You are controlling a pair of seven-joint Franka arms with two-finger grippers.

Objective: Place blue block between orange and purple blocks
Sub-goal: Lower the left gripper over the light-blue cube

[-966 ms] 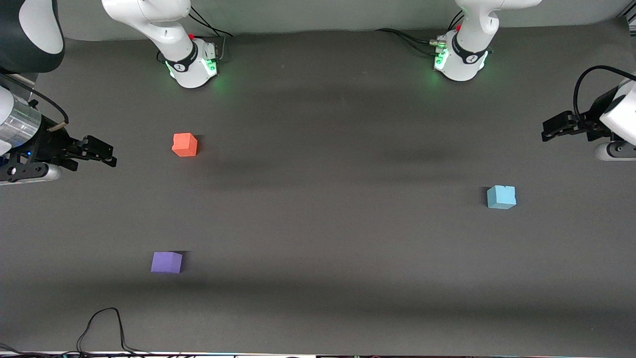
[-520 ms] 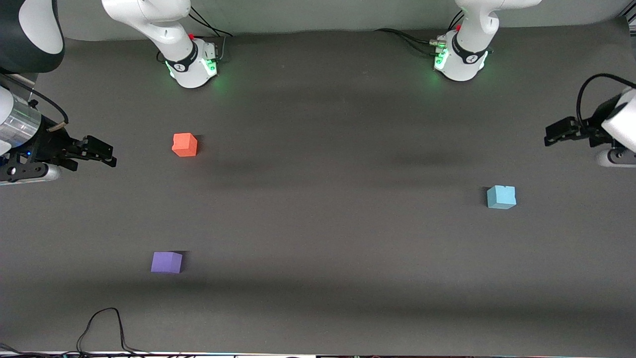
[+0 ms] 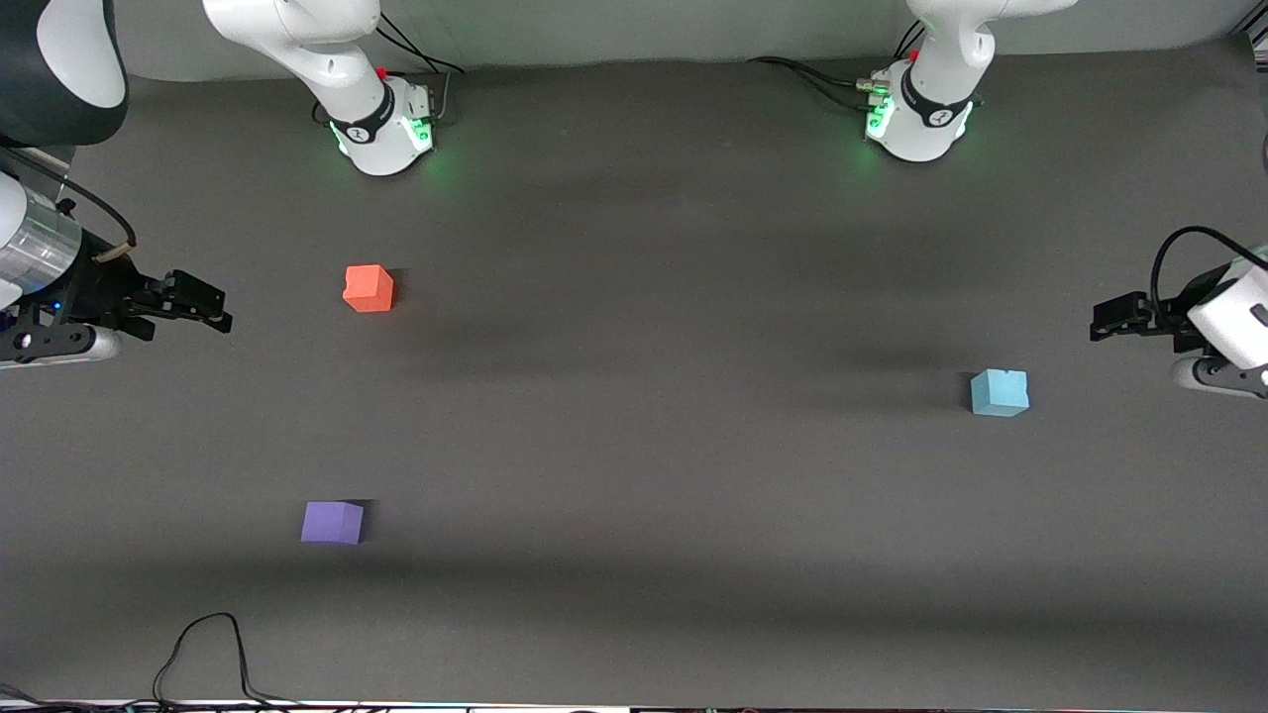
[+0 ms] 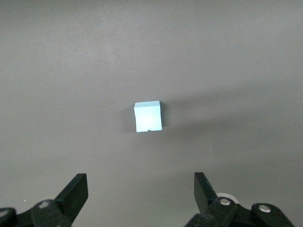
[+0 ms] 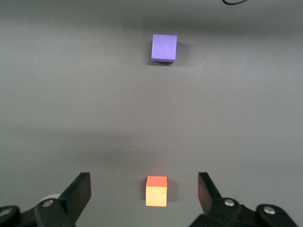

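The blue block [image 3: 1000, 392] sits on the dark table toward the left arm's end; it also shows in the left wrist view [image 4: 148, 117]. The orange block [image 3: 369, 288] and the purple block [image 3: 332, 522] sit apart toward the right arm's end, the purple one nearer to the front camera. Both show in the right wrist view, orange [image 5: 156, 191] and purple [image 5: 164, 48]. My left gripper [image 3: 1108, 321] [image 4: 140, 189] is open and empty over the table at its end, apart from the blue block. My right gripper [image 3: 213, 309] [image 5: 143, 185] is open and empty, apart from the orange block, waiting.
The two arm bases [image 3: 384, 129] [image 3: 919, 121] stand along the table's edge farthest from the front camera. A black cable [image 3: 203, 644] loops on the table near the front edge, nearer to the camera than the purple block.
My left gripper has moved toward the front camera and closer to the blue block's level, still open. The right arm and all three blocks have not moved.
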